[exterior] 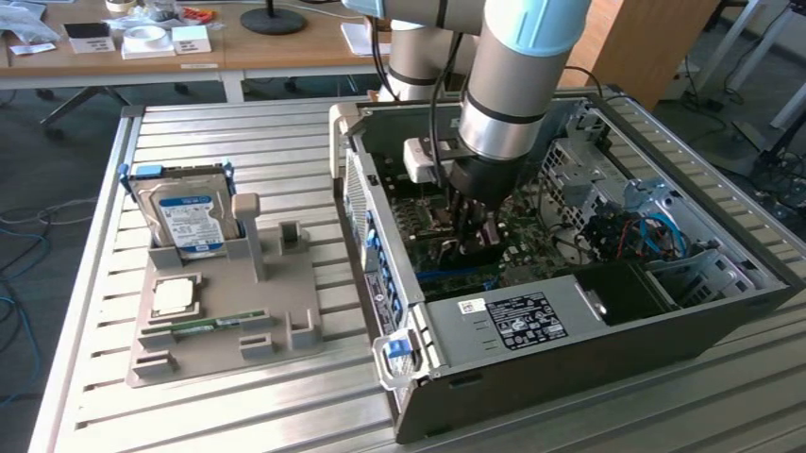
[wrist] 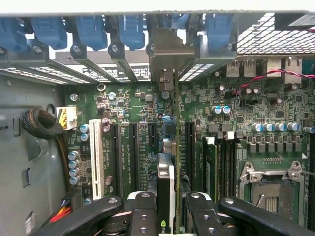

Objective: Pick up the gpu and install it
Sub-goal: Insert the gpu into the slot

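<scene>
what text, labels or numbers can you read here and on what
Nothing reads clearly:
hard drive label: too small
power supply label: too small
motherboard print: blurred
gpu: a small logo, no legible letters

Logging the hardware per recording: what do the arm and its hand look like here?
Arm: silver-grey tube, light-blue joint cap, black ring; black cable alongside, white box at the wrist. Hand: black, linked fingers with round pivots.
</scene>
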`<state>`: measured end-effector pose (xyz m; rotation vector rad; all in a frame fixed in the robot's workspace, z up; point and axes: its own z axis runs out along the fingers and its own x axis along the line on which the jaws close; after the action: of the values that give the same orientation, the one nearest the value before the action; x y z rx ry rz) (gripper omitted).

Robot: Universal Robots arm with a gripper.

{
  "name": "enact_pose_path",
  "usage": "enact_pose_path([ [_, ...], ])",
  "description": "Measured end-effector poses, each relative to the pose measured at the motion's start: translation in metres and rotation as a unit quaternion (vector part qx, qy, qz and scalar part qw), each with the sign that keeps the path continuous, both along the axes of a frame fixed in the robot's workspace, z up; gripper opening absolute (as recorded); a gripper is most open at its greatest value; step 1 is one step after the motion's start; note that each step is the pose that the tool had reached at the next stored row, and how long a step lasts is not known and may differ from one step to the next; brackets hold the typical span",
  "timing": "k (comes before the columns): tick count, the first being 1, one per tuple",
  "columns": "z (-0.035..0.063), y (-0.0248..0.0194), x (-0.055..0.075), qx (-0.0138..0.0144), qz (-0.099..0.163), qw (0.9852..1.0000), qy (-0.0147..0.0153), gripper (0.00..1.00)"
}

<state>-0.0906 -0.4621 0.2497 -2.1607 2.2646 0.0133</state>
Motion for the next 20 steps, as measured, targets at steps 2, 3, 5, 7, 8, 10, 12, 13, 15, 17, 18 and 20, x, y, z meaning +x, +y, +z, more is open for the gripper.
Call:
enact_pose_path([
  [2, -0.0004, 0.0, 0.0, -0.0001, 0.0, 1.0, 0.0001, 0.27],
  [3, -0.0004, 0.0, 0.0, -0.0001, 0.0, 1.0, 0.0001, 0.27],
  [5, -0.0006, 0.0, -0.0001, 0.0, 0.0, 1.0, 0.0, 0.27],
  [7, -0.001, 0.0, -0.0001, 0.0001, 0.0, 1.0, 0.0, 0.27],
  [8, -0.001, 0.0, -0.0001, 0.0001, 0.0, 1.0, 0.0, 0.27],
  [10, -0.0015, 0.0, -0.0001, 0.0001, 0.0, 1.0, 0.0, 0.27],
  [12, -0.0016, 0.0, -0.0001, 0.0, 0.0, 1.0, 0.0, 0.27],
  [13, -0.0016, 0.0, -0.0001, 0.0, 0.0, 1.0, 0.0, 0.27],
  [15, -0.002, 0.0, -0.0001, 0.0001, 0.0, 1.0, 0.0, 0.27],
  [17, -0.0025, 0.0, -0.0001, 0.0, 0.0, 1.0, 0.0, 0.27],
  [18, -0.0025, 0.0, -0.0001, 0.0, 0.0, 1.0, 0.0, 0.27],
  [20, -0.0025, 0.0, -0.0002, 0.0, 0.0, 1.0, 0.0, 0.27],
])
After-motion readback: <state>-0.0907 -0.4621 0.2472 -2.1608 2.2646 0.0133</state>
